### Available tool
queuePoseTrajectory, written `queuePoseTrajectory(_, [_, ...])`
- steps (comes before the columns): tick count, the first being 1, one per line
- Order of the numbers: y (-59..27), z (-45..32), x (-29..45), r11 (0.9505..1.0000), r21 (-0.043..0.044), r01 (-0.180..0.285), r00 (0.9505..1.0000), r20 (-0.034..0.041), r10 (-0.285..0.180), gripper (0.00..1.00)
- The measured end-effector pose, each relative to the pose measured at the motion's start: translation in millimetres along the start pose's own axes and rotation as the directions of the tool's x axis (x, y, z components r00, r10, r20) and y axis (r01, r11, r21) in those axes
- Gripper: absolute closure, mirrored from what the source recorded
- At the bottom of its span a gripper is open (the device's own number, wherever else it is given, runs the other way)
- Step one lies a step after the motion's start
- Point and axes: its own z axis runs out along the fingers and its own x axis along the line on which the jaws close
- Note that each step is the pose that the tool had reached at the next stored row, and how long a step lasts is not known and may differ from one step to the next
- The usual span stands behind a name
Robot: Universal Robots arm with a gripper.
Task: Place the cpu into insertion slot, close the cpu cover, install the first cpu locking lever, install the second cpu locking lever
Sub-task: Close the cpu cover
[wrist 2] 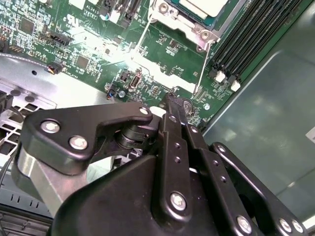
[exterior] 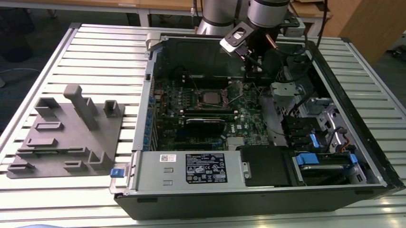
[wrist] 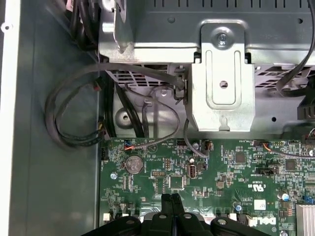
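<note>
The cpu (wrist 2: 204, 4) lies in the insertion slot (exterior: 209, 97) on the green motherboard (wrist: 231, 172), its silver top showing. The cpu cover (wrist 2: 170, 23) stands open beside it as a silver frame. Two thin wire locking levers (wrist 2: 139, 44) (wrist 2: 202, 69) stand free beside the socket, unlatched. My gripper (wrist 2: 170, 101) is shut with nothing between its black fingers. It hovers over the board, a short way from the socket on the exterior view's right (exterior: 252, 73). In the first wrist view the closed gripper (wrist: 171, 196) points at the board's edge.
The open computer case (exterior: 355, 95) lies on a slatted table. It holds a power supply (exterior: 190, 168), drive bays with blue tabs (exterior: 311, 159), black cables (wrist: 74, 123), a metal bracket (wrist: 224, 83) and memory slots (wrist 2: 246, 44). A grey fixture plate (exterior: 63, 133) lies at the exterior view's left.
</note>
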Motion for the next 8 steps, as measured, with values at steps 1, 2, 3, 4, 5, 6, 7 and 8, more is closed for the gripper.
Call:
queuePoseTrajectory(1, [0.7, 0.4, 0.0, 1.0000, -0.0001, 0.000, 1.0000, -0.0002, 0.000, 0.89])
queuePoseTrajectory(2, [1.4, 1.2, 0.0, 1.0000, -0.0001, -0.001, 1.0000, -0.0003, 0.001, 0.89])
queuePoseTrajectory(3, [2.0, 2.0, 0.0, 1.0000, -0.0001, -0.002, 1.0000, -0.0001, 0.002, 0.89])
queuePoseTrajectory(4, [2.8, 3.0, 0.0, 1.0000, -0.0001, -0.003, 1.0000, 0.0000, 0.003, 0.89])
queuePoseTrajectory(5, [3.5, 4.0, 0.0, 1.0000, 0.0000, -0.005, 1.0000, 0.0001, 0.005, 0.89])
queuePoseTrajectory(6, [4.2, 5.1, 0.0, 1.0000, 0.0000, -0.006, 1.0000, 0.0002, 0.006, 0.89])
queuePoseTrajectory(7, [4.9, 6.1, 0.0, 1.0000, -0.0001, -0.008, 1.0000, 0.0003, 0.008, 0.89])
queuePoseTrajectory(8, [5.6, 6.8, 0.0, 1.0000, -0.0001, -0.009, 1.0000, 0.0004, 0.009, 0.89])
